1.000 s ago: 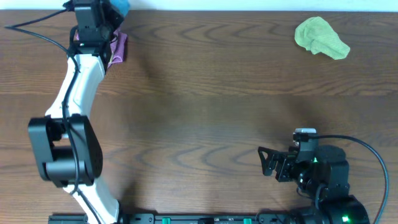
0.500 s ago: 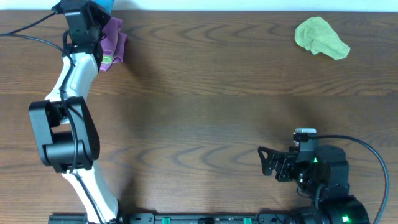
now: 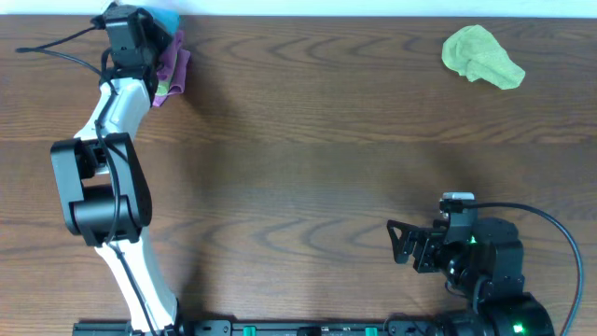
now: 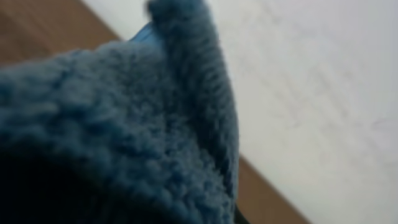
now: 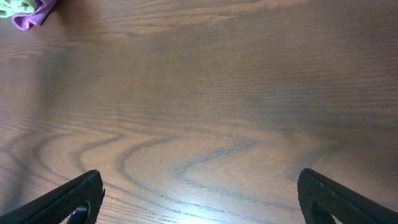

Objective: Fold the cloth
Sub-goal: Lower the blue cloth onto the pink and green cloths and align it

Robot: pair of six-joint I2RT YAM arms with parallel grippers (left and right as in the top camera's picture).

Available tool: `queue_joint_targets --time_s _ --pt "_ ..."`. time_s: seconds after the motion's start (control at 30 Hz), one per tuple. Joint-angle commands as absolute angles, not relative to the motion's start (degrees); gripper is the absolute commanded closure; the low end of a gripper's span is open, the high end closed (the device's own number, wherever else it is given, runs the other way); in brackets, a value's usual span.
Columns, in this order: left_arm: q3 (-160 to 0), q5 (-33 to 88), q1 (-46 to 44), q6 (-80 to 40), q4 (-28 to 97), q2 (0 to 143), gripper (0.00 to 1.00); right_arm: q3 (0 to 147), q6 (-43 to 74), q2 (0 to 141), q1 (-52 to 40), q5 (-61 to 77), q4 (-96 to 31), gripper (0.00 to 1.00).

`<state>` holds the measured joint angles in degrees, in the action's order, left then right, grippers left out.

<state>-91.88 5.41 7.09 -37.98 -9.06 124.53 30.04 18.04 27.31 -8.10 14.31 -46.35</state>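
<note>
The left gripper [image 3: 155,22] sits at the table's [image 3: 298,140] far left corner, right up against a blue fleece cloth [image 4: 112,137] that fills its wrist view; its jaws are together; a purple cloth [image 3: 173,67] lies just beside it; the right gripper [image 3: 399,245] hangs with its fingers [image 5: 74,199] spread wide over bare wood, a green cloth [image 3: 480,56] well beyond it.

Wide bare bench [image 3: 308,140] through the middle, left arm [image 3: 117,103] barring the left edge up to the purple cloth [image 3: 173,70] and blue cloth [image 3: 168,18], green cloth [image 3: 481,56] far right, right arm [image 3: 476,261] at near edge.
</note>
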Motion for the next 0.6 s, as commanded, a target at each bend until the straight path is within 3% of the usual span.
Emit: queue_joint_targets --time_s 0.0,0.57 --pt "-93.5 5.3 7.9 -34.2 -7.8 125.4 0.94 29.9 18.8 27.0 -7.8 13.9 -46.4 0.01" --pt "-93.5 2.5 8.7 -32.9 5.5 125.4 0.94 29.9 18.8 27.0 -7.8 13.9 -46.3 0.01"
